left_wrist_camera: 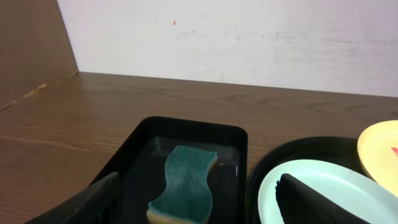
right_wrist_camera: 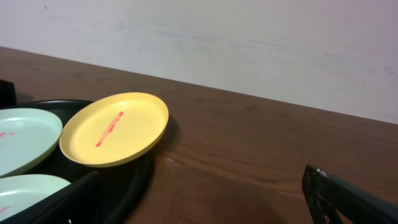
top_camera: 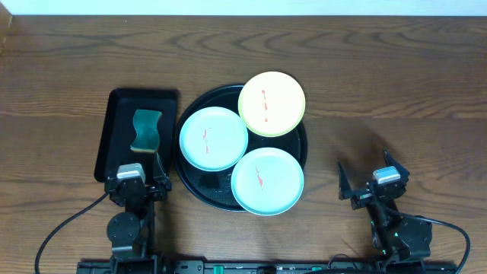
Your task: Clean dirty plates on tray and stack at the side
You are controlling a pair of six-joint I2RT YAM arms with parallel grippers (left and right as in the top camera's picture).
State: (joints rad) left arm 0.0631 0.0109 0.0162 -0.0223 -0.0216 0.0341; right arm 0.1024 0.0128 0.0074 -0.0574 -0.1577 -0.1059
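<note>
Left of the large round glossy black tray (top_camera: 205,183) lies a smaller rectangular black tray (top_camera: 114,129) holding a green wavy-edged sponge (top_camera: 146,131); the left gripper (left_wrist_camera: 199,180) hangs at that small tray's near end with its jaws spread wide and nothing between them; reaching for the sponge, a finger could catch the raised wall and shove the small tray against the round one. On the round tray, the left-hand pale mint-blue round plate (top_camera: 213,138) sits wholly inside the rim with a thin red smear at centre; being unheld on a glossy base, it may slide or spin under a wiping sponge unless the other arm steadies it. The near mint-blue plate (top_camera: 267,181) and the pale yellow round plate (top_camera: 272,103), both smeared, overhang the round tray's rim, the yellow one at the far right and seemingly raised on that rim; pressing down off-centre there could tip either plate over the edge. Their edges also meet or overlap the left-hand plate's, so lifting one may drag its neighbour. Right of the round tray, well apart from it, the right gripper (top_camera: 367,173) waits empty with jaws open over the bare dark brown wood-grain surface (top_camera: 396,91), where the stack belongs; thin rims offer little purchase, so a shallow pinch could slip.
</note>
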